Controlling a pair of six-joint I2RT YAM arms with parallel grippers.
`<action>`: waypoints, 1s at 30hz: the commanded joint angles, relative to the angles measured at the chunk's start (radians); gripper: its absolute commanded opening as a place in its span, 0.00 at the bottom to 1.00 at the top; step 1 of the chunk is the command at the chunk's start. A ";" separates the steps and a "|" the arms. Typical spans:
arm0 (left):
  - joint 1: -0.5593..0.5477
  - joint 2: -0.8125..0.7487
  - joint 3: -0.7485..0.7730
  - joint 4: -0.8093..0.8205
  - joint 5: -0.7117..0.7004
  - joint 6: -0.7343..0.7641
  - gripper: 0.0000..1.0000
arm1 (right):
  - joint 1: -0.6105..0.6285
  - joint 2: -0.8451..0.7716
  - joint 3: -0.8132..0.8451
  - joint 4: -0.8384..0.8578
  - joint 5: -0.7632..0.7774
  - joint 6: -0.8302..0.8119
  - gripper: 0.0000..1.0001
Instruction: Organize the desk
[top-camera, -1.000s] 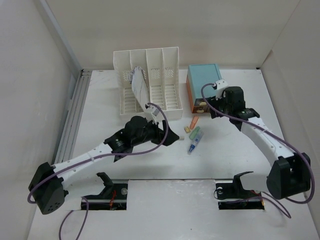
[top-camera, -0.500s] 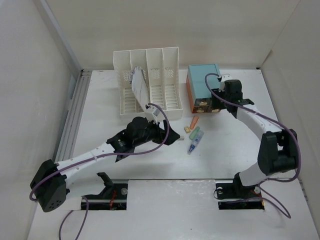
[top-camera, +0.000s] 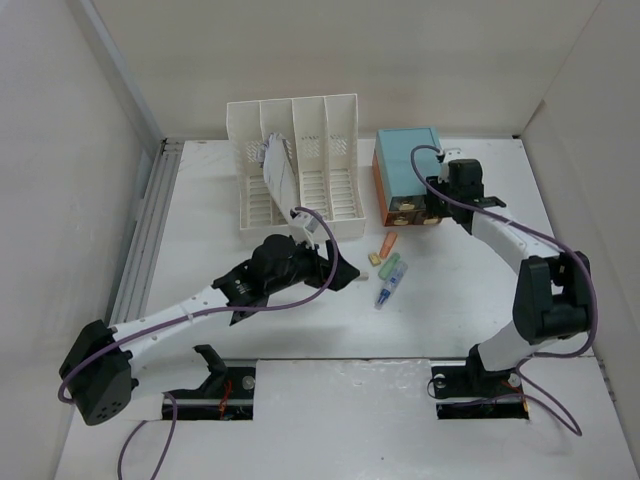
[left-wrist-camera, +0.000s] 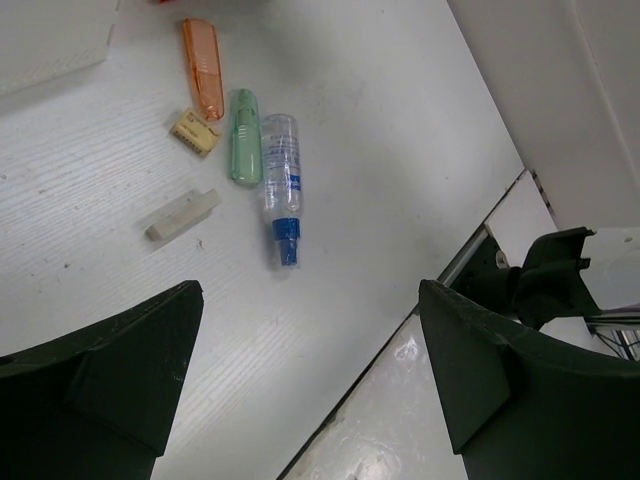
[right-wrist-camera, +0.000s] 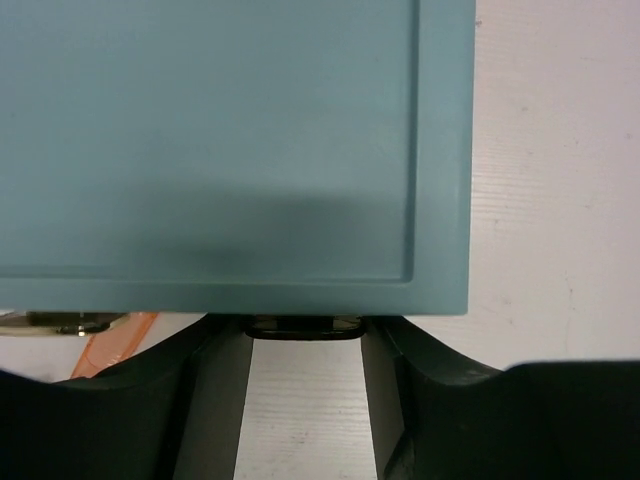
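The desk (top-camera: 460, 310) is a wide white tabletop. At its middle lie an orange tube (top-camera: 388, 244), a green tube (top-camera: 392, 265), a small blue-capped bottle (top-camera: 386, 291), a tan eraser (top-camera: 375, 259) and a white eraser (left-wrist-camera: 182, 215). My left gripper (top-camera: 338, 270) hovers open just left of them, nothing between its fingers (left-wrist-camera: 120, 360). At the front of the teal drawer box (top-camera: 407, 165), my right gripper (top-camera: 432, 212) has its fingers (right-wrist-camera: 215, 400) pressed against both ends of the black drawer handle (right-wrist-camera: 305, 328).
A white slotted file rack (top-camera: 335, 130) stands at the back left with papers (top-camera: 278, 170) leaning in it. A grey metal rail (top-camera: 145, 230) runs along the left edge. Cut-outs with the arm bases (top-camera: 220, 385) lie at the near edge.
The right arm pushed in to the teal box front, its elbow rising, and its jaws narrowed round the drawer handle. The left arm has barely shifted.
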 joint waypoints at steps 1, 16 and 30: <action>-0.006 -0.035 0.004 0.042 -0.002 0.002 0.87 | -0.011 -0.112 -0.023 0.086 0.010 0.010 0.19; -0.006 0.034 0.014 0.079 0.025 0.002 0.87 | -0.011 -0.440 -0.195 -0.137 -0.128 -0.043 0.16; -0.006 0.066 0.032 0.040 -0.038 0.034 0.82 | -0.011 -0.532 -0.134 -0.267 -0.562 -0.425 0.86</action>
